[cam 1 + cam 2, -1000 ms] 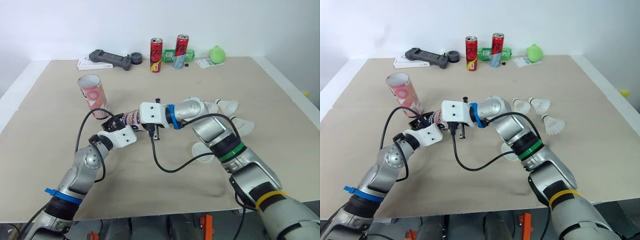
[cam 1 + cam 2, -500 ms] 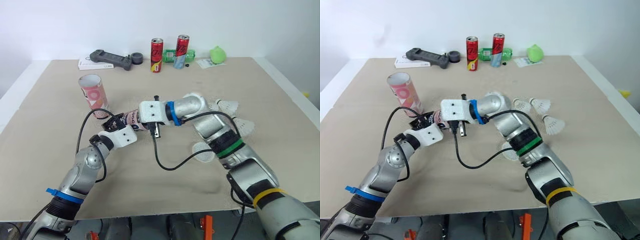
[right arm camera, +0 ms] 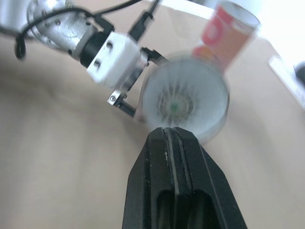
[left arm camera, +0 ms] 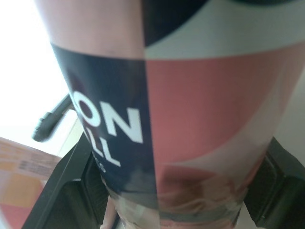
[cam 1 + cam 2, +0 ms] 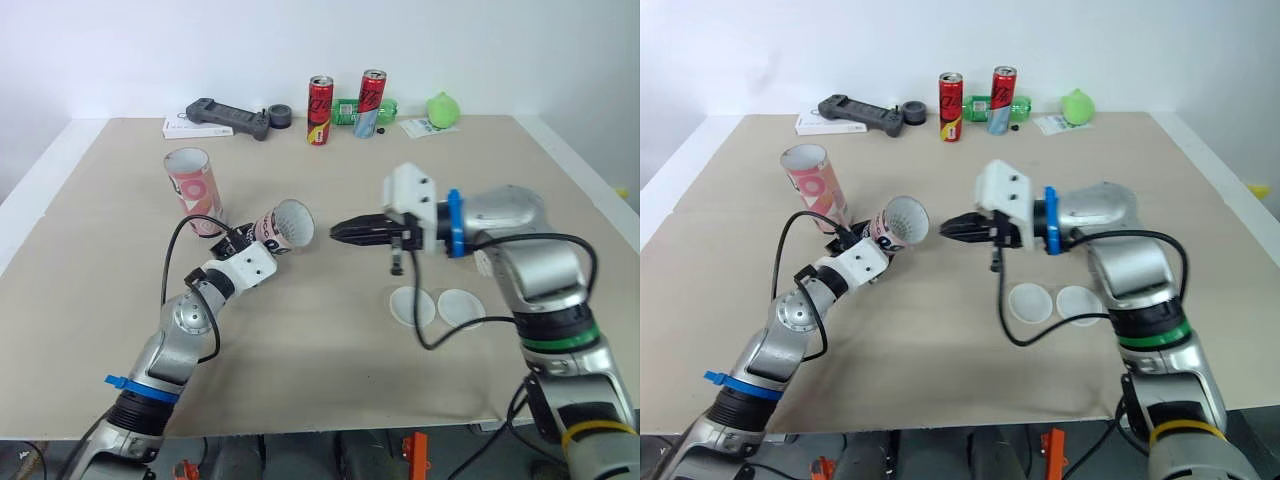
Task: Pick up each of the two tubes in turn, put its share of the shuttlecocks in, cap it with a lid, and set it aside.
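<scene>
Tube mouth turned to the right gripper

The left gripper (image 5: 238, 244) is clamped around the lower end of a cardboard tube (image 5: 281, 225). It holds the tube tilted, with the round open mouth facing the right gripper (image 5: 340, 231). That gripper's two black fingers are pressed together into a narrow wedge with nothing between them, aimed at the mouth, near its rim but apart from it. Inside the tube the right wrist view shows a blurred shuttlecock (image 3: 174, 106), white feathers ringing a green spot. The tube's glossy wrap is printed pink, white and dark blue with white letters. A second tube (image 5: 192, 188) of similar print stands upright just behind the left gripper, open at the top. A flat, pale round lid (image 5: 412, 306) lies just beside another lid (image 5: 461, 307) on the matte beige counter (image 5: 300, 370).
</scene>
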